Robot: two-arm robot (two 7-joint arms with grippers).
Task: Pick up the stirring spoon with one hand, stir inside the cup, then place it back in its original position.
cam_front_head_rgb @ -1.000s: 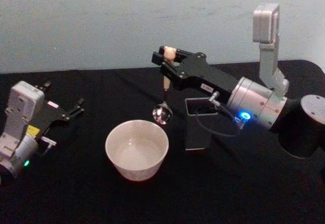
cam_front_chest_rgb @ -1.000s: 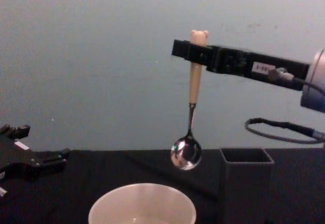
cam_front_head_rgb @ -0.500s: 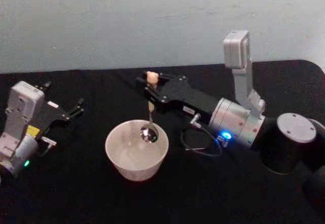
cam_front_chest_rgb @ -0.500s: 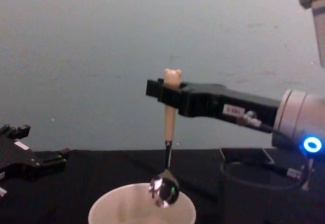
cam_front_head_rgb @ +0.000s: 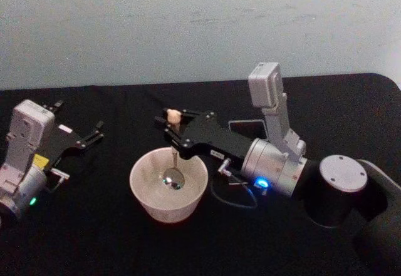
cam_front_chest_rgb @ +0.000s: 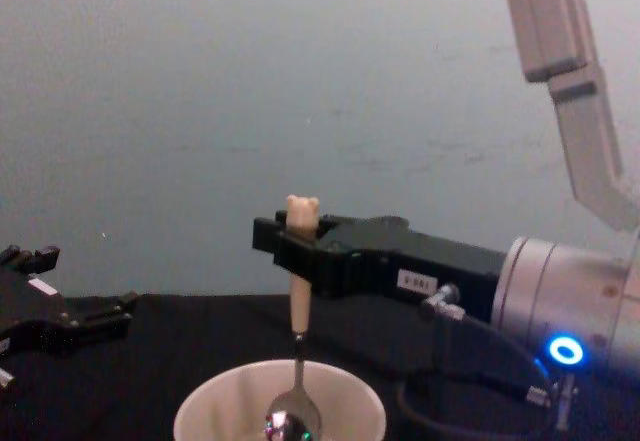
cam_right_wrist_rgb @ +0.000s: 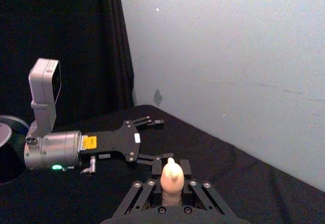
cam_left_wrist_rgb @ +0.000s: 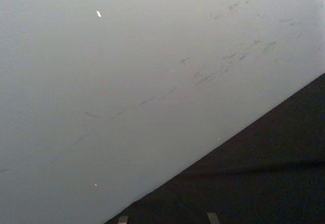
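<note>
Where the black table (cam_front_head_rgb: 94, 238) is nearest to me, a little way in from its front edge and about halfway along it, stands the cup (cam_front_head_rgb: 164, 208). It is wide, round and pale, and it stands the right way up. The spoon (cam_front_head_rgb: 172, 177) hangs straight down into it. Its shiny round end is inside the cup, lower than the rim, but I cannot tell if it touches the bottom.

From my chest I see the cup (cam_front_chest_rgb: 205, 416) from the side. The spoon (cam_front_chest_rgb: 299, 306) goes down through its open top, and its pale handle sticks up above the rim.

My right claw (cam_front_head_rgb: 172, 126) is clenched on that handle, just under the little bear head, so I am grasping the spoon. The right claw (cam_front_chest_rgb: 296, 246) reaches in from the right, level, above the cup and not touching it. From my right wrist, the bear head of the spoon (cam_right_wrist_rgb: 171, 175) pokes up in the middle of my right claw (cam_right_wrist_rgb: 171, 183).

My left claw (cam_front_head_rgb: 78, 118) rests by the left edge of the table, well apart from the cup. Its fingers are spread and it grips nothing. My right wrist sees the left claw (cam_right_wrist_rgb: 152, 138) too, fingers apart.

Behind my right arm, a dark square box (cam_front_head_rgb: 243, 126) stands farther back on the table, partly hidden. Past the back edge is a pale wall (cam_front_head_rgb: 188, 25).
</note>
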